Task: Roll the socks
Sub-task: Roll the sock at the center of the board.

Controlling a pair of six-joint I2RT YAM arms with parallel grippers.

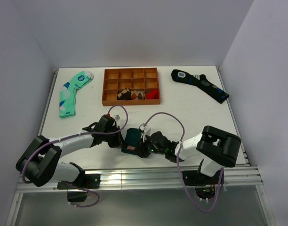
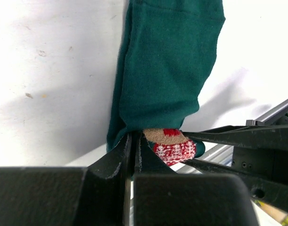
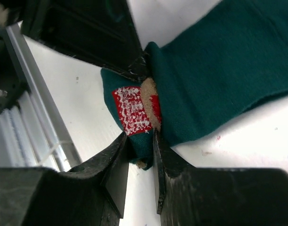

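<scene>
The dark teal-green socks (image 1: 132,140) lie near the table's front edge between my two grippers, with the end bearing the red, white and brown figure (image 2: 173,147) folded over. My left gripper (image 1: 120,139) is shut on the socks' left edge (image 2: 134,141). My right gripper (image 1: 143,147) is shut on the folded end next to the figure (image 3: 141,146). The socks fill the upper part of the left wrist view (image 2: 167,66) and the upper right of the right wrist view (image 3: 219,70). The left fingers (image 3: 101,33) show opposite in the right wrist view.
An orange compartment tray (image 1: 131,86) with small items stands at the back middle. A mint-green patterned sock (image 1: 71,92) lies at the back left. A black sock with blue patches (image 1: 199,84) lies at the back right. The metal front rail (image 1: 134,178) runs just in front of the grippers.
</scene>
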